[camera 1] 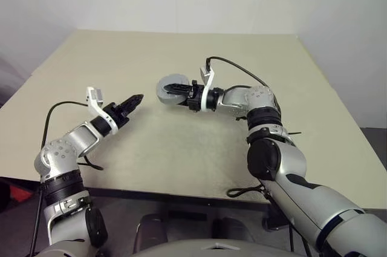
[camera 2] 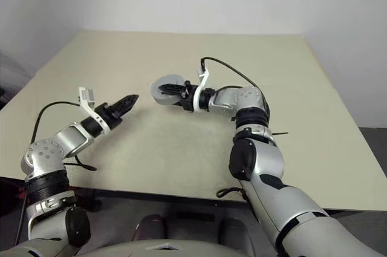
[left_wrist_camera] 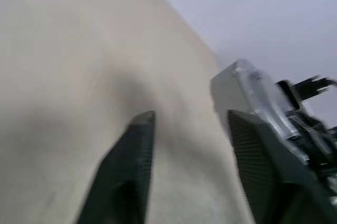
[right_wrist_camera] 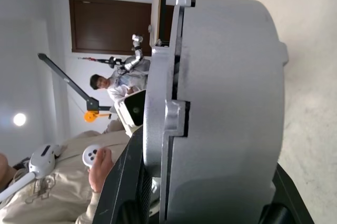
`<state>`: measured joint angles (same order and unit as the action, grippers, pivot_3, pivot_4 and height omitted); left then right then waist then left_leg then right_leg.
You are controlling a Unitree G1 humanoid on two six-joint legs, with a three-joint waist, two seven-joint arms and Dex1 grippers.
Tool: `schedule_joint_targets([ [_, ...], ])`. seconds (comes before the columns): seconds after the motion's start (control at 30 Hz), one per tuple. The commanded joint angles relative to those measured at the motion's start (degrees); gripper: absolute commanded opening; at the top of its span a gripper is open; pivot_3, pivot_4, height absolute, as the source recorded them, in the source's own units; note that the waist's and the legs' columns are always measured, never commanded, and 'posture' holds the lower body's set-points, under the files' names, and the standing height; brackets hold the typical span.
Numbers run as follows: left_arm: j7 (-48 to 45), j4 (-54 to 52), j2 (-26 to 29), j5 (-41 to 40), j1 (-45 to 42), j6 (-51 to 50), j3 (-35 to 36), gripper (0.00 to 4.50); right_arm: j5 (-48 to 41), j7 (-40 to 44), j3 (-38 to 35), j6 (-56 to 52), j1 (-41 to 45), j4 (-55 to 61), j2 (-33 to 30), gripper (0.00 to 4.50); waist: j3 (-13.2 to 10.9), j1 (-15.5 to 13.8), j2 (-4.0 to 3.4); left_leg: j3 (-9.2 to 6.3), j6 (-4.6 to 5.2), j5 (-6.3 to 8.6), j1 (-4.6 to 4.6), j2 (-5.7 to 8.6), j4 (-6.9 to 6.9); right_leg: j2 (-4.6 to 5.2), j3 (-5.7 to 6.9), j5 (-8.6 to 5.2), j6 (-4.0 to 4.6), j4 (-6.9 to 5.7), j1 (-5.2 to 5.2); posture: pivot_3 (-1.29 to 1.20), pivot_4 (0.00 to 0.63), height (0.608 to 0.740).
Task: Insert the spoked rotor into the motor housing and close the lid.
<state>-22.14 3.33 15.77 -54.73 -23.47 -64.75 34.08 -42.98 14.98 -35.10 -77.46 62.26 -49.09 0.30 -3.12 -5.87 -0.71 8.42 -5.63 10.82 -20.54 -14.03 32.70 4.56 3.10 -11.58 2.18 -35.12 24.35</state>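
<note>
My right gripper [camera 1: 173, 90] is shut on the motor housing [camera 1: 167, 85], a round squat silver-grey body, and holds it about flat above the middle of the table. In the right wrist view the housing [right_wrist_camera: 226, 103] sits between the black fingers [right_wrist_camera: 126, 182]. A thinner grey disc, the lid [right_wrist_camera: 160, 118], lies flush on one face with a seam between them. The spoked rotor is hidden. My left gripper [camera 1: 136, 99] hovers to the housing's left, apart from it and pointing toward it. It is open with nothing between its fingers [left_wrist_camera: 131, 150].
The beige table [camera 1: 181, 160] spreads wide around both arms, its front edge close below them. A black cable [camera 1: 239, 71] loops over the right wrist. In the right wrist view a seated person's hand [right_wrist_camera: 100, 163] holds a white controller beyond the table.
</note>
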Motion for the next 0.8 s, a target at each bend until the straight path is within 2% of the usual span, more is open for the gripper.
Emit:
schedule_joint_targets([
  [0.03, 3.43, 1.27, -0.58, -7.02, -2.16, -3.28, 3.34, 3.52, -2.73, 2.43, 0.81, -1.78, 1.21, 3.52, -0.03, 2.04, 0.00, -0.05, 0.00, 0.00, 0.00, 0.00, 0.01, 0.00, 0.01, 0.00, 0.00, 0.00, 0.00, -0.03, 0.00, 0.00, 0.000, 0.740],
  [0.1, 5.59, 3.92, -1.26, -12.34, -3.54, -6.61, 5.10, 4.15, -2.93, 3.81, 2.00, -3.47, 0.67, 4.75, -0.06, 2.04, 0.00, -0.11, 0.00, -0.01, 0.00, 0.00, 0.00, -0.02, 0.05, -0.02, -0.01, 0.00, 0.00, -0.10, 0.00, 0.00, 0.000, 0.740],
  [0.37, 11.68, 10.48, -3.49, -25.85, -7.36, -10.90, 5.74, 4.15, -5.16, 7.94, 4.93, -10.47, -1.76, 13.07, 0.65, 2.04, 0.00, -0.58, 0.03, -0.03, -0.01, 0.00, -0.01, -0.02, 0.14, -0.01, -0.02, 0.01, -0.02, -0.19, 0.00, 0.00, 0.000, 0.740],
  [0.8, 14.72, 13.68, -4.41, -33.93, -8.56, -9.45, 1.24, 4.15, -4.96, 7.99, 5.61, -11.93, -4.40, 18.75, 1.87, 2.04, 0.01, -1.62, 0.04, -0.05, -0.08, -0.05, 0.00, -0.02, 0.26, 0.01, -0.04, 0.13, -0.22, -0.32, -0.01, 0.00, 0.000, 0.740],
])
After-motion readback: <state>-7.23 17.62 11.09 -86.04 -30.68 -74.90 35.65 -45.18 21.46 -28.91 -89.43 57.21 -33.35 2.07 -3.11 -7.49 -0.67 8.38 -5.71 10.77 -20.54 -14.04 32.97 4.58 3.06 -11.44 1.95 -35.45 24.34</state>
